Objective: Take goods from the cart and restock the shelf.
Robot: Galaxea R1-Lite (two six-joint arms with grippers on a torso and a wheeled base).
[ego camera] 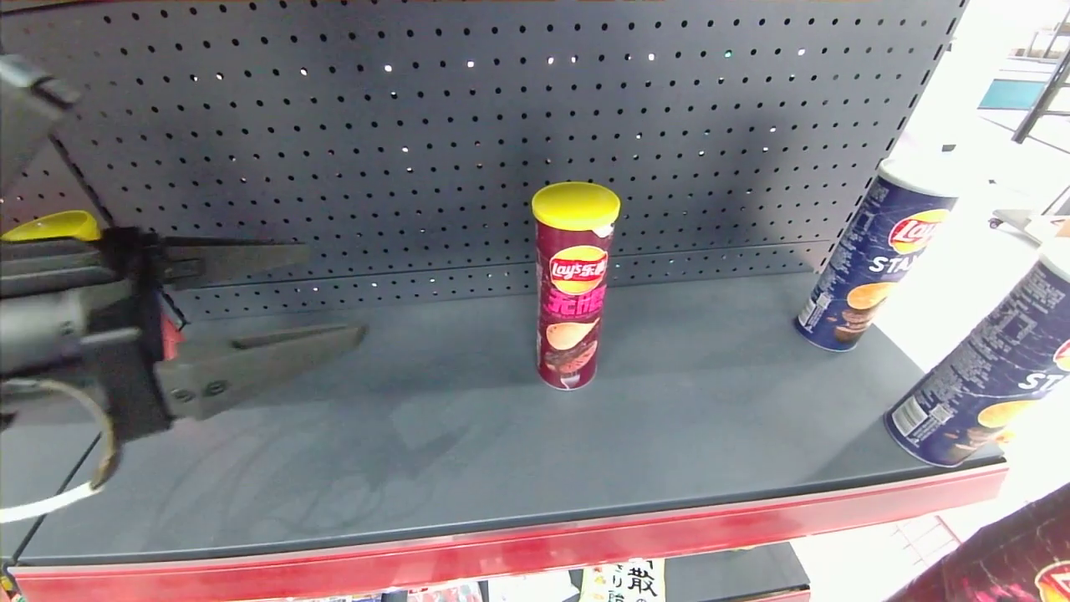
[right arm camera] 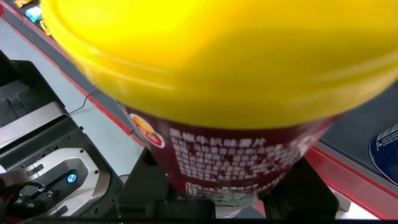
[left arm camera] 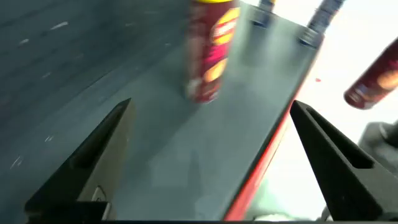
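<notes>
A maroon chips can (ego camera: 573,297) with a yellow lid stands upright mid-shelf; it also appears in the left wrist view (left arm camera: 210,53). My left gripper (ego camera: 334,293) hovers open over the left part of the grey shelf (ego camera: 435,451), well left of that can, nothing between its fingers (left arm camera: 93,155). A second maroon can with a yellow lid (right arm camera: 217,56) sits close in the right wrist view, with my right gripper (right arm camera: 227,202) shut on its body. That held can shows off the shelf's front right (ego camera: 1003,552) and past the shelf edge (left arm camera: 373,78).
Two blue chips cans (ego camera: 878,255) (ego camera: 986,368) stand at the shelf's right end. A yellow lid (ego camera: 50,224) peeks out behind my left arm. A grey pegboard (ego camera: 468,125) backs the shelf; a red lip (ego camera: 535,543) runs along its front.
</notes>
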